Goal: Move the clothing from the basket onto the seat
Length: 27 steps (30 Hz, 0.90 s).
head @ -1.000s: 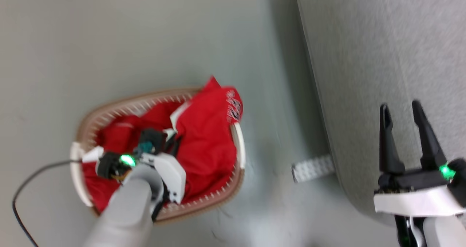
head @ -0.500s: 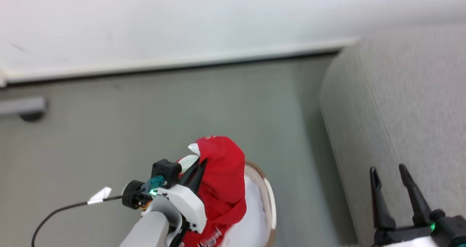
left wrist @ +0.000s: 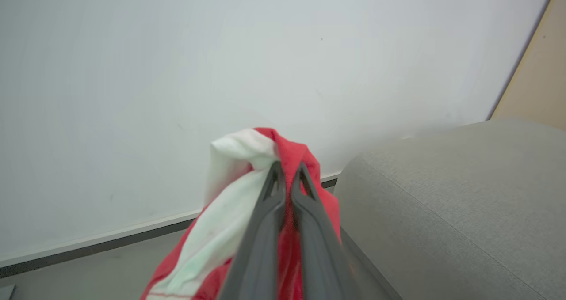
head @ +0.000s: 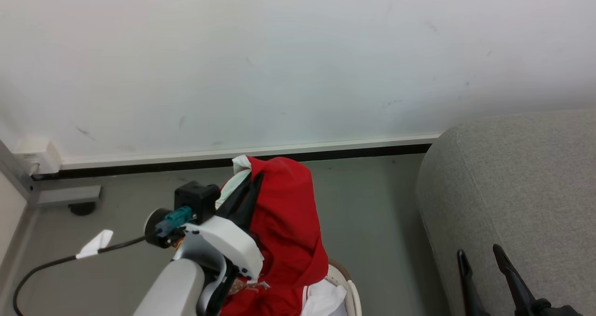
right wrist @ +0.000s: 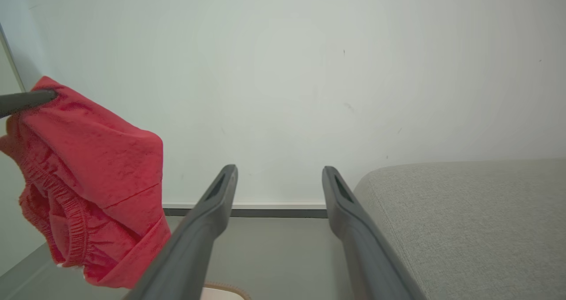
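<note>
— Any writing to read on the red clothing (head: 284, 223)?

— One small patch of dark-and-white print shows low on it, beside the left wrist housing, too crumpled to read. White trim runs up its left side to the peak, and the right wrist view shows a gathered elastic band (right wrist: 73, 220).

— Where is it relative to the left gripper (head: 253, 178)?

— Pinched in it. The two dark fingers are pressed close together on the top fold (left wrist: 287, 154), and the cloth drapes down from the tips, mostly on the side toward the grey sofa (head: 512, 190). It hangs in the air before the white wall (head: 298, 50), above the laundry basket (head: 350, 293). Its lower end leaves the head view's bottom edge near the rim, beside some white fabric (head: 321, 299).

— Touching the sofa?

— No, bare floor (head: 372, 213) lies between them.

— And the right gripper (right wrist: 279, 172)?

— Fingers spread apart, gripping nothing, low by the sofa's front edge, well apart from the clothing.
</note>
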Available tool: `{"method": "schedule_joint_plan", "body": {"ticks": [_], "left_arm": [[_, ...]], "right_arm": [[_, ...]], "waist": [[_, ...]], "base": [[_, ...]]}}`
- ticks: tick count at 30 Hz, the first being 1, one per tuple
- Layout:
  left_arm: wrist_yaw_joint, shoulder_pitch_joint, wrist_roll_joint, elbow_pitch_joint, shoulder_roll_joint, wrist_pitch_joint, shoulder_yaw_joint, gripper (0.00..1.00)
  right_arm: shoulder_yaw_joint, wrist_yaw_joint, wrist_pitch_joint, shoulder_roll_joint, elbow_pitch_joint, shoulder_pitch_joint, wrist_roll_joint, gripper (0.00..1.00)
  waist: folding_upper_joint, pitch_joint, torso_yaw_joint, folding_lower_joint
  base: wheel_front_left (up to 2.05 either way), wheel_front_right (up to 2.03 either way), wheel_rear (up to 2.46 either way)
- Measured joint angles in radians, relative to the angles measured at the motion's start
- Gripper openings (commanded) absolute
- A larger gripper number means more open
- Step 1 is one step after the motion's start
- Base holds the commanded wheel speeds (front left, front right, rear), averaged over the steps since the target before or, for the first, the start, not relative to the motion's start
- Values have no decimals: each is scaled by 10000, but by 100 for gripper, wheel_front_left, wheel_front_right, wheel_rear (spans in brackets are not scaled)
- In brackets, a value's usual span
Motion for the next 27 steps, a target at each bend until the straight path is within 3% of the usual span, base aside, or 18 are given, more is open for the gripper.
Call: {"method": "schedule_joint_plan", "body": {"ticks": [12,18,27], "left_arm": [[389,804,-305,-2650,351,1394,-4,0],[451,931,-305,-3168,372,1643,-226,0],[376,1033,-316,-3557,259,1868,-696,0]], "right_arm": [[750,0,0,-109,-911,21,-550,100],[2343,0,0,-650,-1187,-732,-685,100],[4629,2,0,-1045,119,-2896,-713,100]], "waist": [[0,-176,-112,2],[0,-128,-22,3],[0,-47,191,4]], "base": [[0,0,0],[0,0,0],[0,0,0]]}}
